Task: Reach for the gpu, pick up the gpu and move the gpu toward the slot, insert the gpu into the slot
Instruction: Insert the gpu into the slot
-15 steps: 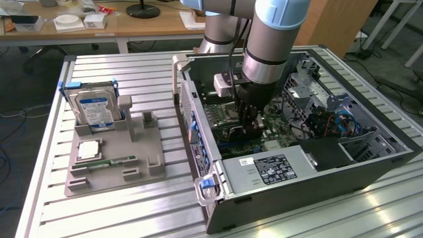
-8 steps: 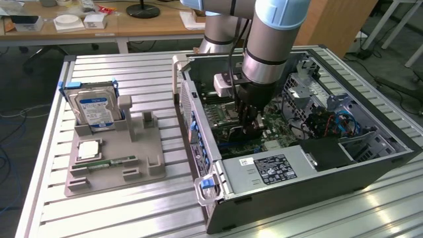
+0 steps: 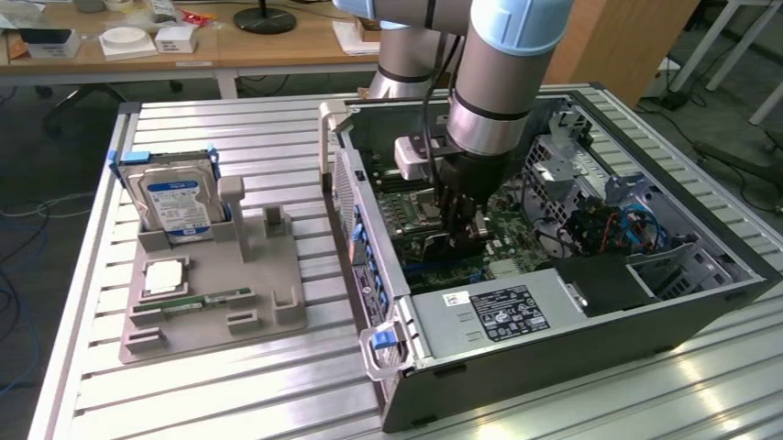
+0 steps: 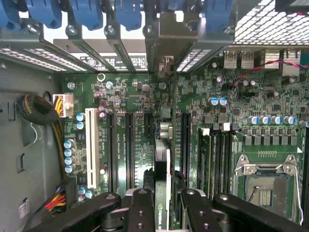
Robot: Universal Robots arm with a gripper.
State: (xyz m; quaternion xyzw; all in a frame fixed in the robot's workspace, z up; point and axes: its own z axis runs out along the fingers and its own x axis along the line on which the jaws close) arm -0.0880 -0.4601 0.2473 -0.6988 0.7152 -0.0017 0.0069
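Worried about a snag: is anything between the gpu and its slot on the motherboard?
Nothing visible. The gripper holds the gpu edge-on, low over the motherboard, between neighbouring black slots; the card itself hides the slot beneath.

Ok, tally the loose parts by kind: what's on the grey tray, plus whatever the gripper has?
Hard drive: 1
Processor: 1
Memory stick: 1
gpu, held in the gripper: 1
Total: 4

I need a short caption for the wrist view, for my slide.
Gripper holds the gpu edge-on above the green motherboard.
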